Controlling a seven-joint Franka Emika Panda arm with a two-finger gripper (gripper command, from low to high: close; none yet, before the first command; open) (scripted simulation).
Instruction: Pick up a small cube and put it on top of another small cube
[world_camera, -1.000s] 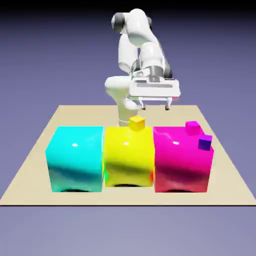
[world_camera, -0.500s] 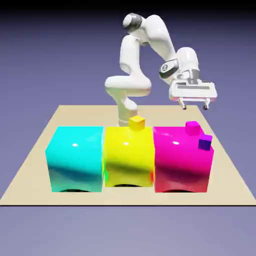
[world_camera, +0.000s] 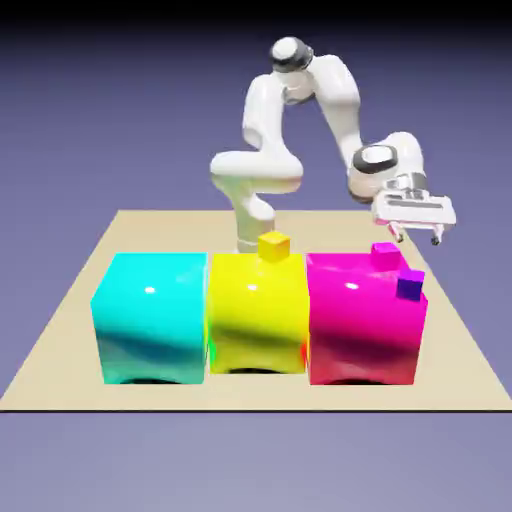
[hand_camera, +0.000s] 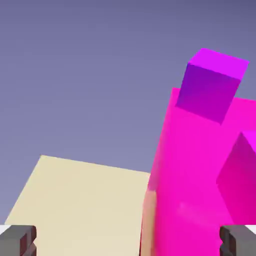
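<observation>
**Above the Magenta Block — Jaws Open, Nothing Held**

At the exterior view's right, the gripper (world_camera: 418, 238) hovers just above and beyond the large magenta block (world_camera: 362, 320), jaws spread wide and empty. Two small cubes rest on that block: the magenta cube (world_camera: 385, 255) at the far edge and the purple cube (world_camera: 410, 286) nearer, at the right edge — apart from each other. A small yellow cube (world_camera: 274, 246) sits on the yellow block (world_camera: 256, 312). All blocks stand on the tan surface (world_camera: 60, 330).
</observation>
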